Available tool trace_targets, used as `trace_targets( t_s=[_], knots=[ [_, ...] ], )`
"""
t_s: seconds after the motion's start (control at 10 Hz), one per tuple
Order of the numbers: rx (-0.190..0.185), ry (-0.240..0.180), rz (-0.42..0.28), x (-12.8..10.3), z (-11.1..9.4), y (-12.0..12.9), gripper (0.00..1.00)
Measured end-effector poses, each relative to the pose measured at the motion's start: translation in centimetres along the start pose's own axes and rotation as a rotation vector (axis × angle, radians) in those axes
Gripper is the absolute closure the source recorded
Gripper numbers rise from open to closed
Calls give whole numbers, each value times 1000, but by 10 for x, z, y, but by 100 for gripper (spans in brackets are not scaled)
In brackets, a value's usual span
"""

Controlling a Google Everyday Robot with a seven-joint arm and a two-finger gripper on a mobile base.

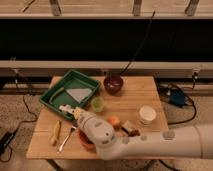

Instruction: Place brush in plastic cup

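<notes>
A slim pale brush (59, 94) seems to lie in the green tray (52, 102) at the back left, next to a grey-white cloth (79, 94). The lime-green plastic cup (97, 104) stands upright just right of the tray's front corner. My white arm reaches in from the lower right across the table's front. My gripper (67, 110) hangs at the tray's front edge, left of the cup, and is shut. I cannot tell whether anything is held in it.
A dark red bowl (113, 84) stands behind the cup, and a white cup (147, 114) to the right. An orange fruit (115, 121) and a small brown item (131, 130) lie beside my arm. A metal fork (65, 139) and a yellow stick (56, 133) lie front left.
</notes>
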Motion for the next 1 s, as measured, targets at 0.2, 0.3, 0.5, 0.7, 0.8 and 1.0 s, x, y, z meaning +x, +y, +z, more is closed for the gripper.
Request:
trace_targets(
  t_s=[0.2,0.3,0.5,0.7,0.8,1.0],
  knots=[
    [-23,-20,20,-14,-2,13,100],
    [-34,-25,29,-15,-3,17,100],
    [-52,-26,52,-11,-5,27,100],
    [-60,-18,83,-5,-7,34,100],
    [-65,-8,99,2,-9,39,100],
    [-75,15,113,17,-16,48,100]
  ],
)
